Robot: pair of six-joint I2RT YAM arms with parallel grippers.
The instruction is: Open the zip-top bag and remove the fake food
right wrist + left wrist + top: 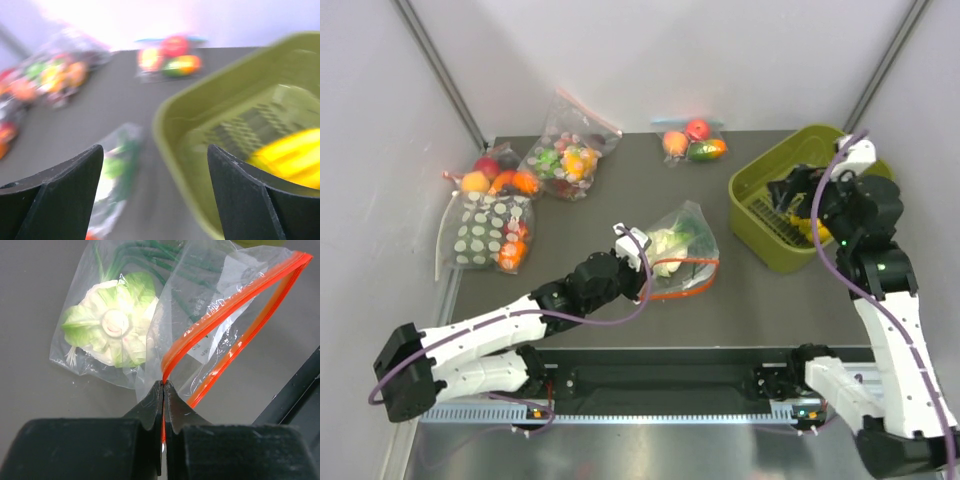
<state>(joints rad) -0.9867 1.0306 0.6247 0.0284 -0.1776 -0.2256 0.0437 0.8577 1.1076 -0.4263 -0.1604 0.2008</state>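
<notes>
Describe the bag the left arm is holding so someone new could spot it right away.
On the dark table, look just left of the green bin. The zip-top bag lies there alone, its orange zip strip pinched by the left tool. Unlike the fruit-filled bags around the edges, it holds a white cauliflower head with pale green leaves.

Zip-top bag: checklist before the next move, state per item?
1. Left claw clamped on the zip strip: ok.
2. Zip-top bag mouth open: ok, the strip gapes in the left wrist view.
3. Cauliflower out of the bag: not ok, it is inside.
4. Bananas in the green basket: ok.
5. Right claw open and empty: ok, over the basket.
6. Bag will stay put under a pull: cannot tell.
</notes>
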